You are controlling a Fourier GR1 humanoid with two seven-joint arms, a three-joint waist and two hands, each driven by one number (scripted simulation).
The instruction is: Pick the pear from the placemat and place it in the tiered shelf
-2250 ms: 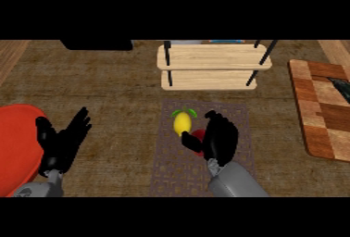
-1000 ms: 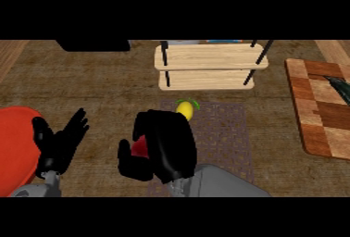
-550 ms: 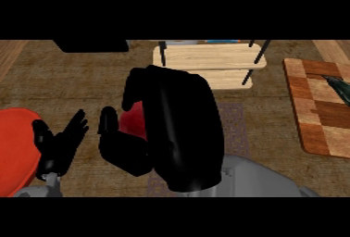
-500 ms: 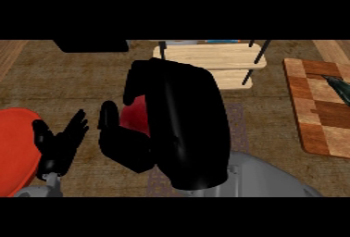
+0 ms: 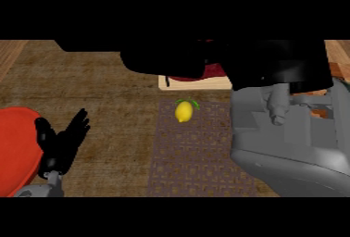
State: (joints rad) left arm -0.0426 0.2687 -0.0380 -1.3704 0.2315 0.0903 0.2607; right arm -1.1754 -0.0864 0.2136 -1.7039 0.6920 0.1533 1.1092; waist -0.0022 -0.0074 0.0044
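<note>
The lemon [image 5: 183,111] lies on the placemat [image 5: 198,157], near its far end, untouched. My right hand [image 5: 205,58] hangs beyond the placemat, close to my eyes, covering most of the tiered shelf [image 5: 195,83]; something red sits under its fingers, but I cannot tell whether they are closed. My left hand [image 5: 63,141] rests open left of the placemat, fingers up, beside a red plate [image 5: 17,148] on the counter [image 5: 109,92].

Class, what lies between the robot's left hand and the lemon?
Head view: only bare counter and placemat weave between left hand and lemon.
</note>
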